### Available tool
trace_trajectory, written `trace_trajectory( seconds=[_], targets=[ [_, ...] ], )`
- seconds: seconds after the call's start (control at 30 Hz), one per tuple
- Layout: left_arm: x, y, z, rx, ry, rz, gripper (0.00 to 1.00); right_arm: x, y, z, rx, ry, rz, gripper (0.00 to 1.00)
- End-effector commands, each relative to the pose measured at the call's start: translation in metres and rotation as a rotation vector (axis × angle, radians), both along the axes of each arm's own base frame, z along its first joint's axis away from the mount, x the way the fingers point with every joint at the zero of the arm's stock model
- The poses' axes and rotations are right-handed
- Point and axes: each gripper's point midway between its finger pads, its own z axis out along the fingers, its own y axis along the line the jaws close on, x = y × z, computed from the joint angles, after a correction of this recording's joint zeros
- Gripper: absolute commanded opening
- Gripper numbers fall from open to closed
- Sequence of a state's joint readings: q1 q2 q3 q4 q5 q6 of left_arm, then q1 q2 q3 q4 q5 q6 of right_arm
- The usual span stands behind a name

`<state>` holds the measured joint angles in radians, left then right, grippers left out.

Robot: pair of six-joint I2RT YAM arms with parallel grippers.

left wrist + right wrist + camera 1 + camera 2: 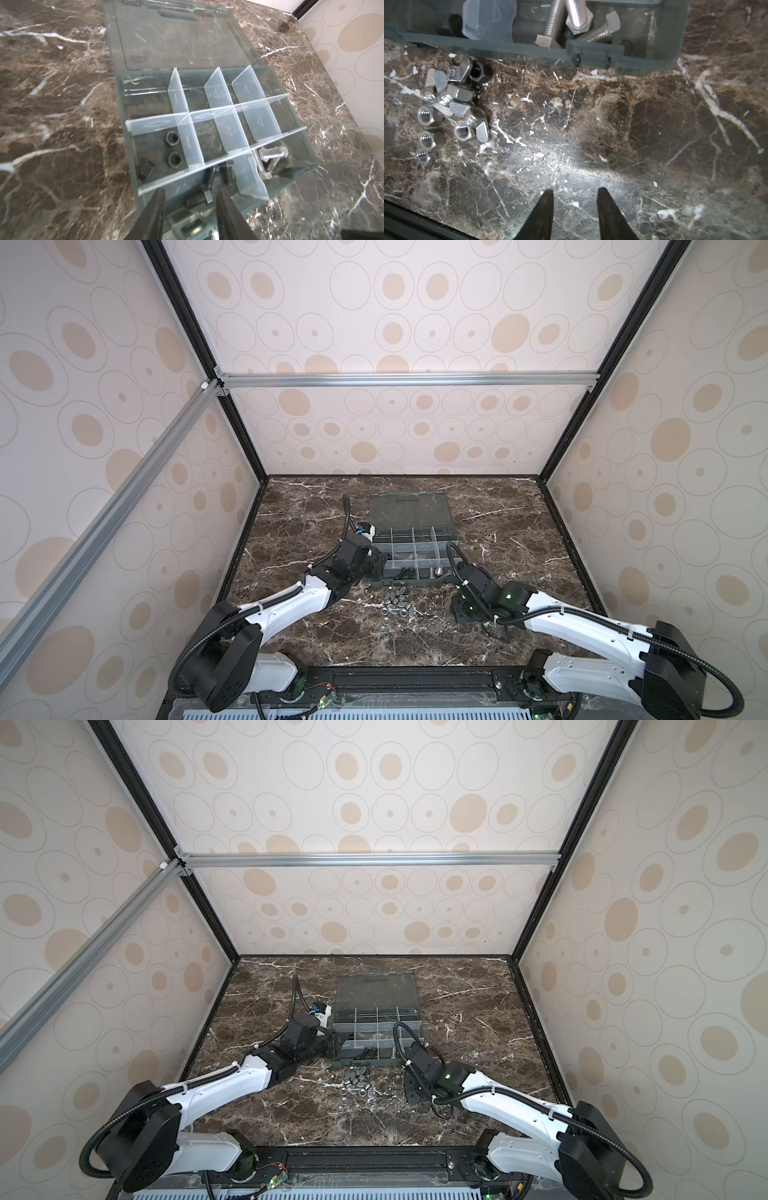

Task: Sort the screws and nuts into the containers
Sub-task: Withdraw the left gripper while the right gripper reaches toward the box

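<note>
Screws (198,198), threaded and hex-headed, lie in translucent-walled containers (257,122); shiny nuts (458,93), perhaps steel, outside.

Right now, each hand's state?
Left hand: open, empty, above black metal screws in the dark grey plastic box.
Right hand: open, empty, over brown marble tabletop.

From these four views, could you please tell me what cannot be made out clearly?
- Far compartments: contents lost in dark scratched plastic, left wrist view; too small in both top views.
- Nuts pile: exact count, pieces overlap in the right wrist view.
- Black screws: mostly hidden behind a divider in the right wrist view.
</note>
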<state>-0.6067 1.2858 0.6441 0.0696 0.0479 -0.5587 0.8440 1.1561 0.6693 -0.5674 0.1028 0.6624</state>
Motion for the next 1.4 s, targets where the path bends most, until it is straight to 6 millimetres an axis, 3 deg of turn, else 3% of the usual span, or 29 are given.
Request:
trace_trajectory(
  seconds=[0.0, 0.27, 0.4, 0.57, 1.0, 1.37],
  targets=[
    [-0.011, 0.014, 0.006, -0.032, -0.014, 0.039, 0.42, 0.014, 0.015, 0.009, 0.007, -0.029, 0.043, 0.38],
    [-0.045, 0.038, 0.003, -0.118, -0.008, 0.099, 0.42, 0.033, 0.046, 0.002, -0.006, -0.014, 0.112, 0.38],
    [-0.054, 0.047, 0.007, -0.178, -0.038, 0.132, 0.42, 0.039, 0.061, -0.002, 0.008, -0.007, 0.134, 0.38],
    [-0.064, 0.06, -0.004, -0.181, -0.025, 0.174, 0.42, 0.043, 0.078, -0.01, -0.014, 0.003, 0.175, 0.37],
    [-0.079, 0.07, -0.019, -0.228, 0.005, 0.209, 0.42, 0.056, 0.118, -0.029, -0.016, 0.038, 0.232, 0.37],
    [-0.088, 0.074, -0.029, -0.269, 0.021, 0.228, 0.42, 0.063, 0.135, -0.042, -0.067, 0.059, 0.265, 0.37]
  ],
)
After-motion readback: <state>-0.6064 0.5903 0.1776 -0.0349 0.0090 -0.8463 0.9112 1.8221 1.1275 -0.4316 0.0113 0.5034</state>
